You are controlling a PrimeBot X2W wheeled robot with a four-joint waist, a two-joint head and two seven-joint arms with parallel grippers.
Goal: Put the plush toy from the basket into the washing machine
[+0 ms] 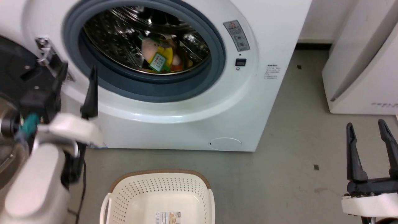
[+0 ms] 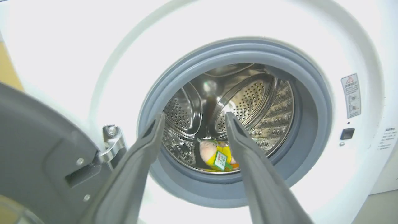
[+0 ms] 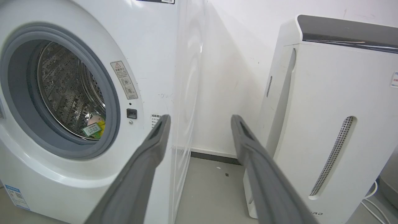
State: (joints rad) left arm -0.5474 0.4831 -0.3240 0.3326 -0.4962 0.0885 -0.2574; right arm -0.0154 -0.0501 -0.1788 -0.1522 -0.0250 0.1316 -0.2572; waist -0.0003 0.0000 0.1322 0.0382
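One basket (image 1: 133, 193): cream perforated plastic, rounded rectangle, brown rim, printed label (image 1: 168, 217) on its bottom. It stands on the floor (image 1: 295, 155) at 6 o'clock.

Two grippers, each with two long, dark, tapered fingers.
- The left gripper (image 1: 78, 67) is at 9 o'clock, jaws spread, with its tips before the washer (image 1: 273, 31) front, beside the hinge (image 1: 43, 46).
- The right gripper (image 1: 366, 123) is at 4 o'clock, jaws spread, over open floor.

One floor: grey and smooth. An open strip runs between basket and washer and widens toward 3 o'clock.

One washer at 12 o'clock: a white front-loader. Its one door (image 1: 18, 71), black-framed, stands open toward 9 o'clock. It has a round grey rubber seal (image 1: 217, 62) and a shiny perforated steel drum (image 1: 118, 37).

One toy (image 1: 158, 57): soft, in yellow, pink and orange, with a green tag. It lies on the drum's bottom just behind the seal's lower lip.

One appliance (image 1: 363, 68): white and boxy, at 2 o'clock, with a narrow gap between it and the washer.
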